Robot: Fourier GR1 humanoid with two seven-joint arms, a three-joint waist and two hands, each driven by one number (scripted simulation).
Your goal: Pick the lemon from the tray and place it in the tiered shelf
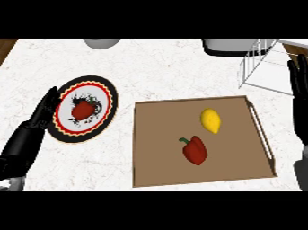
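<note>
A yellow lemon (211, 120) lies in the upper middle of a brown tray (157, 148), with a red bell pepper (195, 150) just below and left of it. The white wire tiered shelf (262, 67) stands at the upper right, behind the tray's far right corner. My right hand (307, 90) is raised at the right edge, fingers straight and up, to the right of the tray and beside the shelf, holding nothing. My left hand (45, 110) rests open at the left, its fingers alongside a plate's left rim.
A round plate (103, 92) with a red and black rim holds a red item at the left. A grey bowl (102, 43) and a grey container (231, 46) sit at the counter's far edge. Wooden floor shows at the top left corner.
</note>
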